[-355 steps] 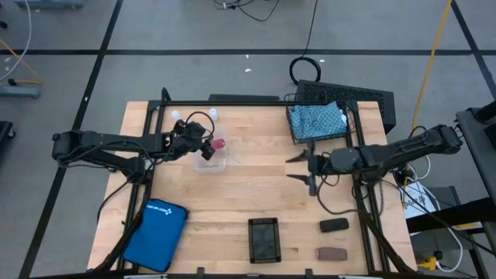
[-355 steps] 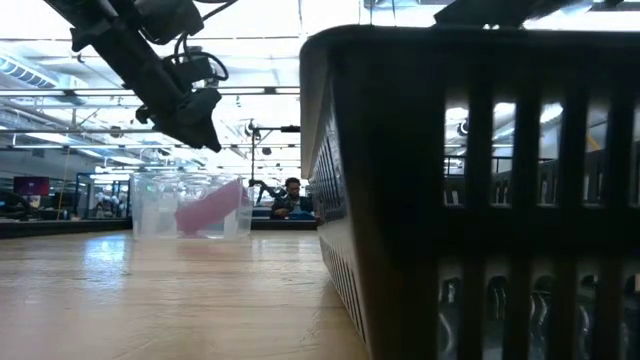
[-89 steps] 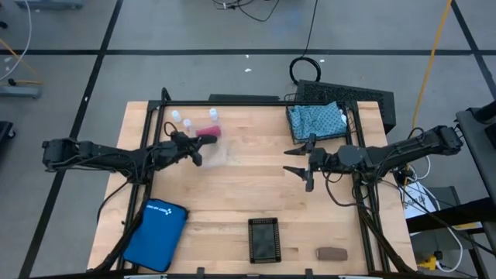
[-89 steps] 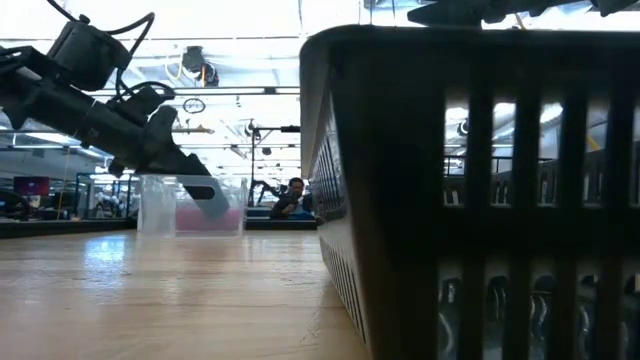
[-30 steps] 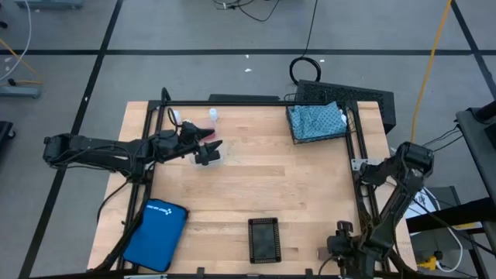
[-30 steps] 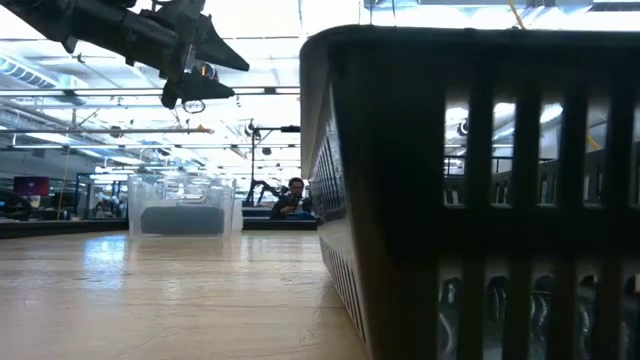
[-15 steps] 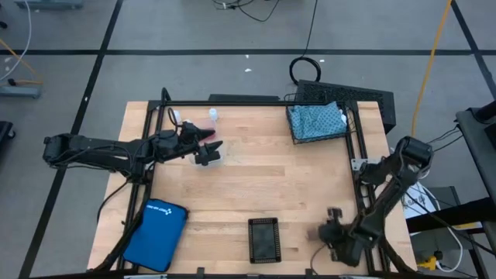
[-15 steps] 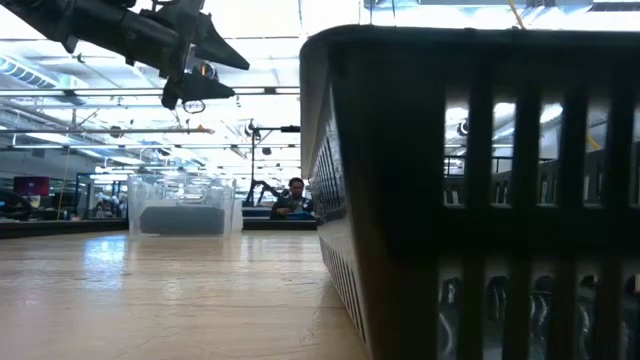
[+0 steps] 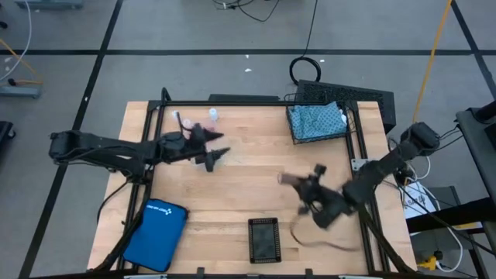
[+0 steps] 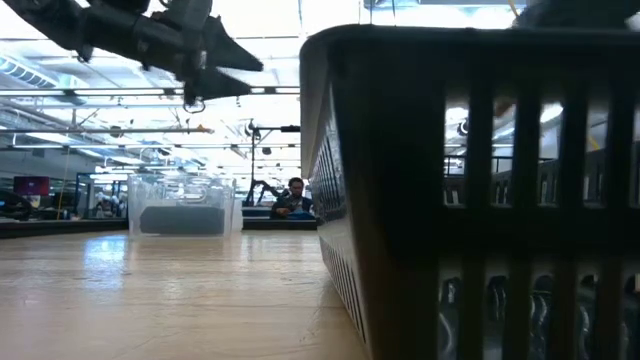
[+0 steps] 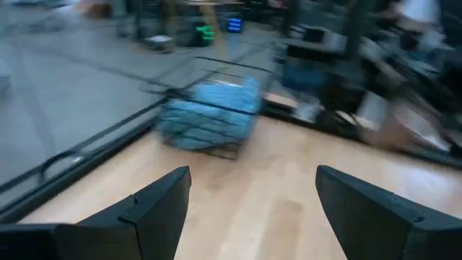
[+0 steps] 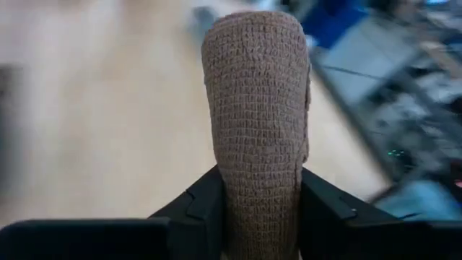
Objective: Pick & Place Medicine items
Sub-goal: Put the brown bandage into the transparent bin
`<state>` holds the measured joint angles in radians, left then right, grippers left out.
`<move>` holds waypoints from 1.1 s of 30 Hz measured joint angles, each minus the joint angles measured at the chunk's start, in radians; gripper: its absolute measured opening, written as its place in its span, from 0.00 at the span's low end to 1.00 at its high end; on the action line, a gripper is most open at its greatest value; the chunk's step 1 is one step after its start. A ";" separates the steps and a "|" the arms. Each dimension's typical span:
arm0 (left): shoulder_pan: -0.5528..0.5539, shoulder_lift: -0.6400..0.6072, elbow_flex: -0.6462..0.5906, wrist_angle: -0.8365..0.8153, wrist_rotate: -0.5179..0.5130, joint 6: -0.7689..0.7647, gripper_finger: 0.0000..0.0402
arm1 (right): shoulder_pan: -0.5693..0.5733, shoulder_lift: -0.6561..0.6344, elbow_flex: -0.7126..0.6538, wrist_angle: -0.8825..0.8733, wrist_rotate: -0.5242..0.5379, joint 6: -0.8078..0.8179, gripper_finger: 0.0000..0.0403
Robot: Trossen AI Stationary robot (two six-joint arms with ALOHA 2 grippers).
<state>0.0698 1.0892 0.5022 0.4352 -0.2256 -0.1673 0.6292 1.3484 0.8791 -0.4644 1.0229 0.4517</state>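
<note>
My right gripper [image 9: 298,186] hangs over the middle of the table, shut on the brown oblong block [image 12: 256,108], which has a woven wrap. My left gripper [image 9: 218,157] is open and empty above the clear container [image 10: 185,205], where a dark block [image 10: 182,220] lies on the bottom. The teal patterned pouch [image 9: 316,118] sits in a black wire basket [image 9: 345,133] at the far right and also shows in the left wrist view [image 11: 209,108]. White vials [image 9: 177,116] stand at the far left, with something pink [image 9: 190,124] beside them. My right gripper pinches the brown block's lower end [image 12: 256,184] between its two fingers [image 12: 202,202], one on each long side. The block sticks straight out past the fingertips, in line with the fingers. It is lifted clear of the table.
A black slotted tray [image 9: 263,239] stands near the near edge and fills the right of the low view [image 10: 480,190]. The bright blue zip case [image 9: 155,223] lies at the near left corner. Bare wood lies between the arms. A person shows far off in the room [image 10: 293,195].
My right gripper has swung from the table's near right corner up and toward the middle of the table, carrying the brown block lifted clear. My left gripper has shifted slightly to the right above the clear container and stays open.
</note>
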 joint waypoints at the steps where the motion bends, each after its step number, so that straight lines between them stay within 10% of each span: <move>1: -0.007 0.034 0.000 0.042 0.027 0.024 0.77 | -0.054 -0.007 0.000 0.036 -0.005 -0.046 0.29; 9: -0.050 0.233 0.000 0.423 0.150 0.195 0.77 | -0.444 -0.009 -0.102 0.656 -0.390 -0.528 0.27; 17: -0.029 0.301 0.047 0.456 0.146 0.210 0.77 | -0.629 0.078 -0.188 1.190 -0.787 -0.618 0.27; 33: 0.002 0.380 0.217 0.291 0.161 0.244 0.76 | -0.645 0.214 -0.182 1.388 -0.869 -0.614 0.27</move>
<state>0.0714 1.4689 0.7193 0.7266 -0.0643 0.0764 -0.0155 1.5623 0.6968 0.9233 0.1542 -0.1619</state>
